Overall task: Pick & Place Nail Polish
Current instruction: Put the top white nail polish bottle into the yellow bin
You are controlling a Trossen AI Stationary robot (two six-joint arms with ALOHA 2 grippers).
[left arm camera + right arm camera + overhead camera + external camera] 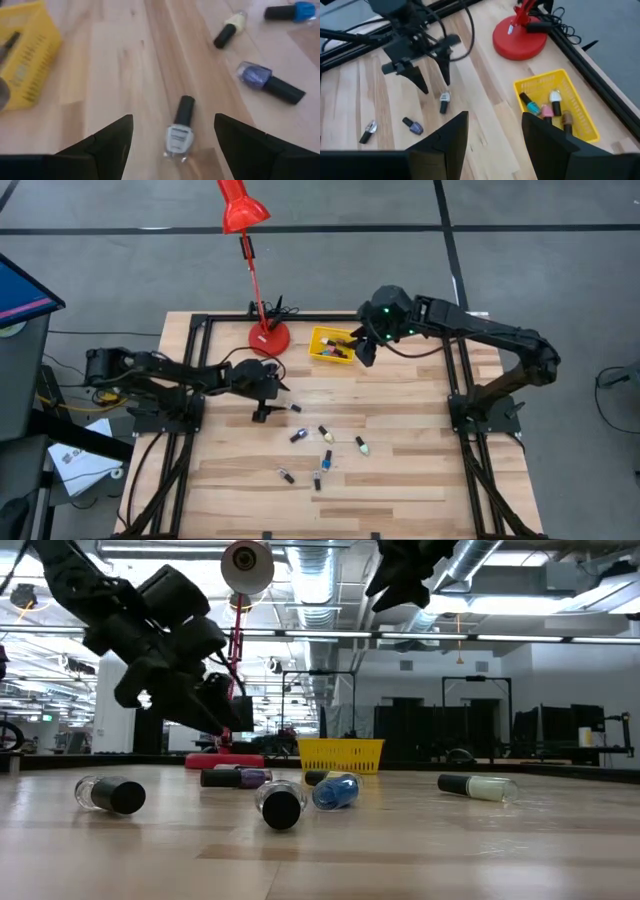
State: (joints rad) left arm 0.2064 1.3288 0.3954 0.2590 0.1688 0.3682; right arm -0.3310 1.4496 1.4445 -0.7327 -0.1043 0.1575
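Observation:
Several nail polish bottles lie on their sides on the wooden table. A clear-white one with a black cap lies just ahead of my left gripper, in line with the gap between its fingers and untouched. My left gripper is open and tilted down close over the table. My right gripper is open with nothing between its fingers and hangs high over the yellow bin. The bin holds several bottles.
A red desk lamp's base stands at the far edge, left of the bin. Loose bottles lie mid-table: purple, pale yellow, blue and others. Black frame rails run along both table sides.

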